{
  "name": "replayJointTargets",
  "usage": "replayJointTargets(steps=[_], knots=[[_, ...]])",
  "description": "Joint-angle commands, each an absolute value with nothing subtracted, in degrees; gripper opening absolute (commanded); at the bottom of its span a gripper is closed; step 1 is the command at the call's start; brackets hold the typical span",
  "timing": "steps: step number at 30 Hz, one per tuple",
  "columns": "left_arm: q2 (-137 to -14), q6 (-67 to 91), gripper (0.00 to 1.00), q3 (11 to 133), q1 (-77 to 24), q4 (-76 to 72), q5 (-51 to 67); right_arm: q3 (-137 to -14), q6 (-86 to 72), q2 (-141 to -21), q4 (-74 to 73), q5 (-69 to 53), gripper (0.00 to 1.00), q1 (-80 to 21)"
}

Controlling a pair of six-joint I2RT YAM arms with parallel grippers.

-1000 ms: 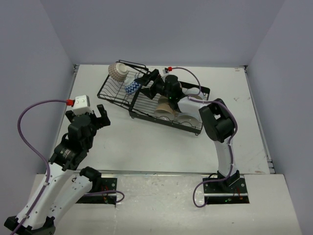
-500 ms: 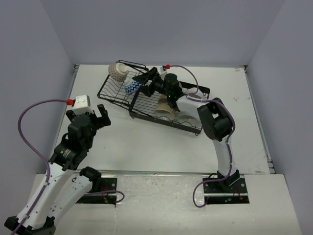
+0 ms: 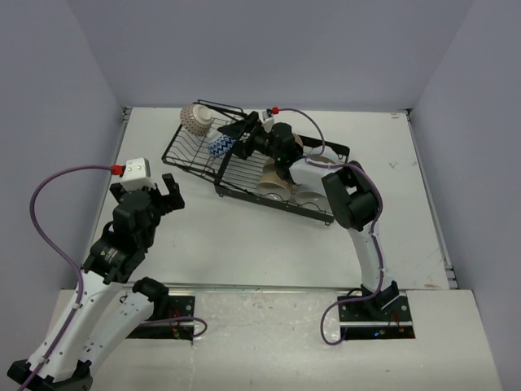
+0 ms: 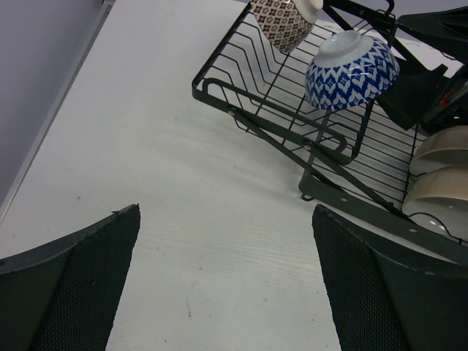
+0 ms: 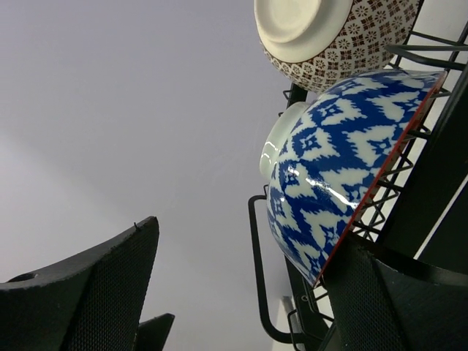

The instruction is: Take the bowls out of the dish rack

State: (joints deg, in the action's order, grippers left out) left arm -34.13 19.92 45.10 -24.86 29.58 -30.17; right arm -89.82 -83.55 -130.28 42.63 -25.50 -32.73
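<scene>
The black wire dish rack [image 3: 244, 167] lies at the table's far middle. A blue-white zigzag bowl [image 3: 217, 147] and a brown scale-patterned bowl [image 3: 197, 120] stand on edge in its flat left section. Beige bowls [image 3: 273, 176] and white bowls [image 3: 309, 195] sit in the basket section under the right arm. My right gripper [image 3: 236, 133] is open beside the blue-white bowl [image 5: 344, 168]; one finger [image 5: 395, 292] is against its rim side, the other [image 5: 95, 285] far off it. My left gripper [image 3: 147, 189] is open and empty over bare table, left of the rack [image 4: 292, 110].
The left wrist view shows the blue-white bowl [image 4: 351, 69], the brown bowl [image 4: 281, 22] and stacked pale bowls [image 4: 442, 172] at the right edge. Grey walls enclose the table on three sides. The right arm's cable loops over the rack's far side.
My right gripper has moved left along the rack, closer to the blue-white bowl. The left arm has not moved.
</scene>
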Motion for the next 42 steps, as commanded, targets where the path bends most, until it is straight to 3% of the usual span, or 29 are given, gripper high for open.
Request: replayJointTargets(steps=[1, 9, 16, 20, 35, 39, 42], knots=[[-34.1, 18.72, 1.0, 44.65, -24.52, 27.16, -29.62, -92.81, -84.02, -132.1, 45.61, -27.16, 0.86, -32.87], [-34.1, 18.63, 1.0, 44.65, -24.52, 27.16, -29.18, -94.92, -84.99, -135.44, 47.37, -27.86, 0.76, -32.87], [-34.01, 18.63, 1.0, 44.65, -24.52, 27.07, -28.92, -95.54, -86.04, -136.76, 49.48, -28.12, 0.46, -32.78], [-34.28, 18.55, 1.0, 44.56, -24.52, 26.98, -28.65, -95.71, -86.04, -137.02, 50.01, -28.12, 0.34, -32.78], [-34.28, 18.54, 1.0, 44.56, -24.52, 26.98, -28.3, -95.8, -86.05, -136.06, 50.62, -28.12, 0.12, -32.87], [-34.28, 18.54, 1.0, 44.56, -24.52, 26.98, -28.3, -96.5, -86.04, -135.79, 50.19, -28.74, 0.0, -32.87], [-34.28, 18.54, 1.0, 44.56, -24.52, 26.9, -28.21, -96.42, -85.61, -135.35, 49.57, -28.74, 0.0, -32.87]])
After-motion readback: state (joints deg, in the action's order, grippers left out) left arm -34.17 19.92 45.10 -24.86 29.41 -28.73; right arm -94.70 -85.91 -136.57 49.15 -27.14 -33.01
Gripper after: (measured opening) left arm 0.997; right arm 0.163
